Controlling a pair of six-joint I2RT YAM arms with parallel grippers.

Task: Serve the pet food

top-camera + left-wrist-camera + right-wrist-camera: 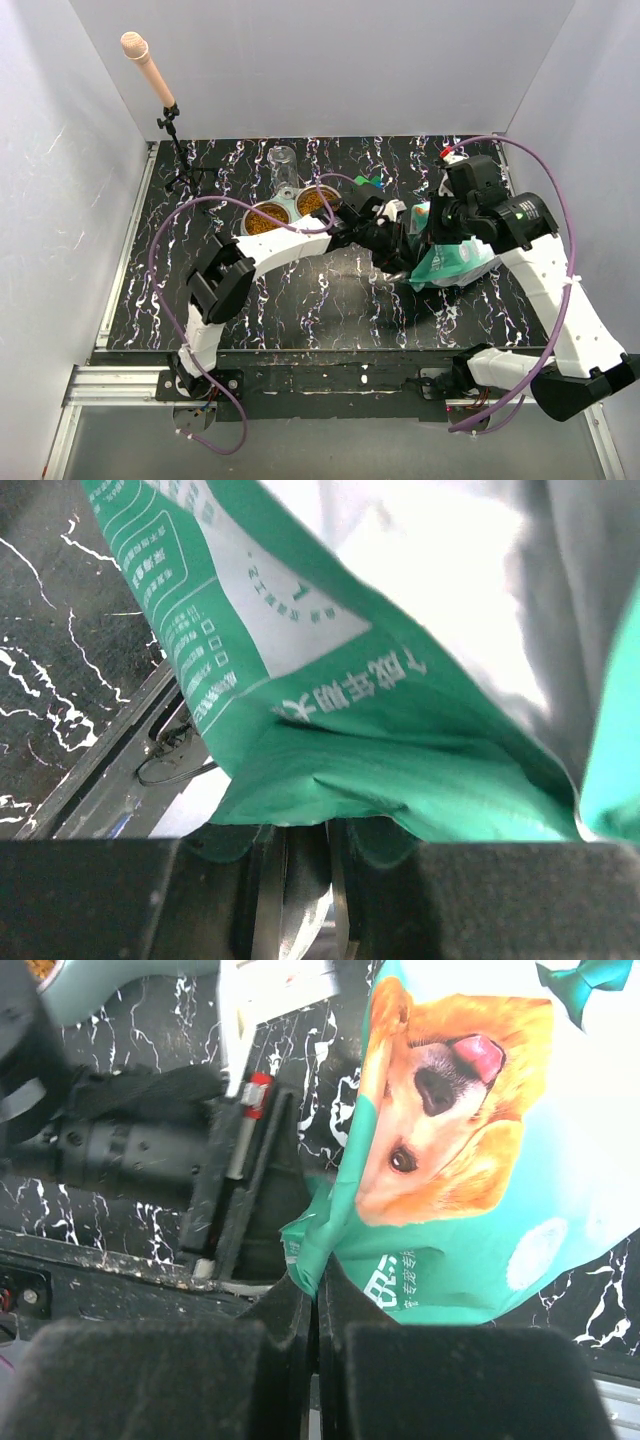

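The pet food [266, 222] is orange-brown kibble that fills two round bowls [312, 203] of a grey feeder at the table's middle back. The teal-and-white bag [455, 262] printed with a golden dog [450, 1110] is held up at the right. My right gripper [440, 232] [318, 1295] is shut on the bag's crumpled edge [310, 1245]. My left gripper [398, 258] [305, 840] is at the bag's open mouth and is shut on a metal scoop handle [300, 900]. The scoop's head is hidden inside the bag.
A clear cup [283, 165] stands behind the bowls. Small green and blue blocks [372, 182] lie near the back. A microphone on a stand [150, 70] stands at the back left. The left arm [130, 1145] lies close beside the bag.
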